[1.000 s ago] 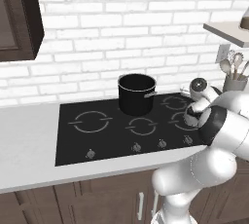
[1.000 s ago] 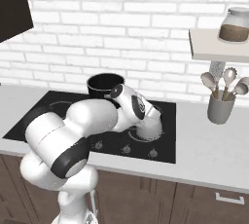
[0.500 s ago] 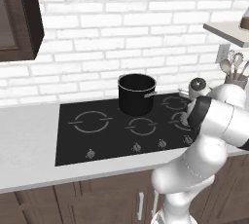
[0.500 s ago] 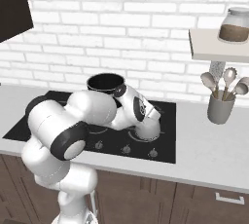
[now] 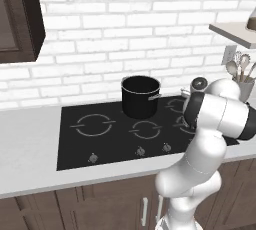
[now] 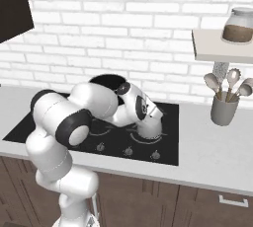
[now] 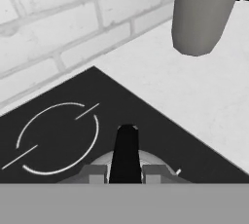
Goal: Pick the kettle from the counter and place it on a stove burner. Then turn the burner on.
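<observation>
1. in the hand view the gripper (image 7: 125, 179) is seen low over the stove (image 7: 53, 169), with the kettle's (image 7: 127, 162) black top handle lying between its two small fingertips (image 7: 95, 173) and the silvery dome directly beneath; whether the tips are clamped on the handle or only straddle it cannot be told.
2. the decisive relation: the kettle is directly under the claw, not off to a side, and the long axis of its handle runs straight ahead of the claw, across the gap between the tips. it appears to be over black glass near the stove's right edge, though whether it rests on the glass or hangs just above it cannot be judged.
3. ahead and to the left of the claw a burner ring marking (image 7: 57, 138) is drawn on the glass, near the kettle but not under it.
4. ahead and to the right, the pale counter (image 7: 194, 101) begins, and the grey utensil cup (image 7: 202, 13) stands well apart on it.
5. from the left base view the black pot (image 5: 140, 95) is shown on a rear burner, away from the hand, and the knob row (image 5: 140, 151) along the stove's front edge.
6. nothing stands between the claw and the knobs; the arm's own bulk does not hide the hand in the right base view.
</observation>
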Tool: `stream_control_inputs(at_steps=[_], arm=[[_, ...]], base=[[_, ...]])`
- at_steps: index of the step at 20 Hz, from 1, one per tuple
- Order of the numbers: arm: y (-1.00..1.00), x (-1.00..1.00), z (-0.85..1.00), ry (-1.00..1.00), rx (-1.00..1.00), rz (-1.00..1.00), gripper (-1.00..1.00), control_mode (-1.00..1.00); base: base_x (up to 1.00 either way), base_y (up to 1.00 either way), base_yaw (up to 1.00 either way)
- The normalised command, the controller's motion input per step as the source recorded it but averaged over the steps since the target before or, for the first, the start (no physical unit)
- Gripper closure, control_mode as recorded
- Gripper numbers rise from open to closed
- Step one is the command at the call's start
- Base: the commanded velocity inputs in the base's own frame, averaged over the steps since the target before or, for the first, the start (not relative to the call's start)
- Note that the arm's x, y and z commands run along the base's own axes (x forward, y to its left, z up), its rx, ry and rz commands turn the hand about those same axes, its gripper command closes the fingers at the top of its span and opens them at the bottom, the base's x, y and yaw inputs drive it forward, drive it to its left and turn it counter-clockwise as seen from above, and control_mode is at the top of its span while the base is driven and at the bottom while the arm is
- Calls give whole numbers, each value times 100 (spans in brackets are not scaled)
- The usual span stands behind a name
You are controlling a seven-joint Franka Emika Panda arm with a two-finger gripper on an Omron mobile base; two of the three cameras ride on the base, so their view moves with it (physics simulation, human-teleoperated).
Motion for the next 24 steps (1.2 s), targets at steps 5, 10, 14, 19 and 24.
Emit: stream_control_inputs(at_steps=[5, 10, 14, 19, 24], arm=[[0, 5, -11, 0, 2, 0, 100, -100], [3, 13, -4, 0, 0, 0, 100, -100], [3, 10, -2, 0, 0, 0, -100, -100], [0, 1, 0, 0, 0, 0, -100, -100], [0, 0, 23, 0, 1, 0, -100, -100]], base=[[0, 0, 0], [0, 0, 0], [0, 0, 0], [0, 0, 0], [0, 0, 0]])
